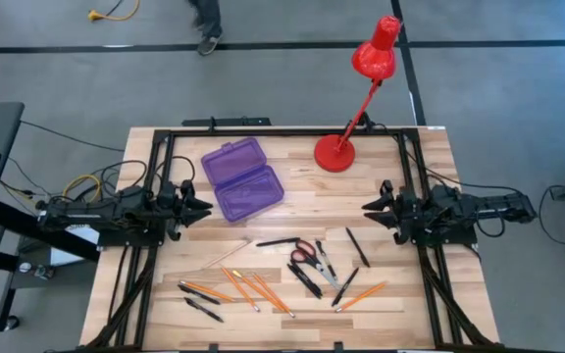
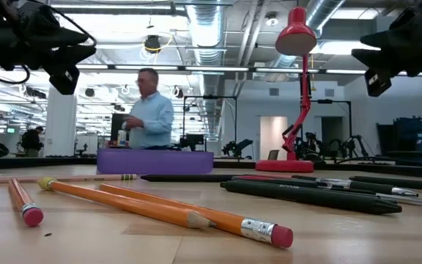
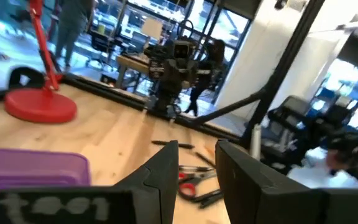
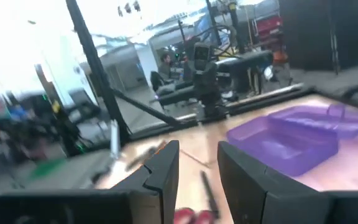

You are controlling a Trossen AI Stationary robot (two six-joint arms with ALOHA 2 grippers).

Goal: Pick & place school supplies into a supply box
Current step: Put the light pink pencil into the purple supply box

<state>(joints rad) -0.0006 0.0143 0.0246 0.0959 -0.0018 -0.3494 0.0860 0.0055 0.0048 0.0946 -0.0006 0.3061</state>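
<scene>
The purple supply box point(image 1: 242, 178) lies open on the table's far left part, lid flat beside its tray; it also shows in the low view point(image 2: 154, 161). School supplies are scattered flat near the front: red-handled scissors point(image 1: 304, 252), orange pencils point(image 1: 253, 289) and black pens point(image 1: 307, 279). My left gripper point(image 1: 204, 208) hovers at the table's left edge, pointing level toward the middle, open with nothing between its fingers point(image 3: 196, 149). My right gripper point(image 1: 369, 208) hovers at the right edge facing it, also open with nothing between its fingers point(image 4: 197, 149).
A red desk lamp stands with its round base point(image 1: 334, 153) on the table's far part, right of the box, its head leaning past the far edge. A black frame point(image 1: 263, 130) runs along the table's far and side edges. A person point(image 2: 149, 110) stands beyond the table.
</scene>
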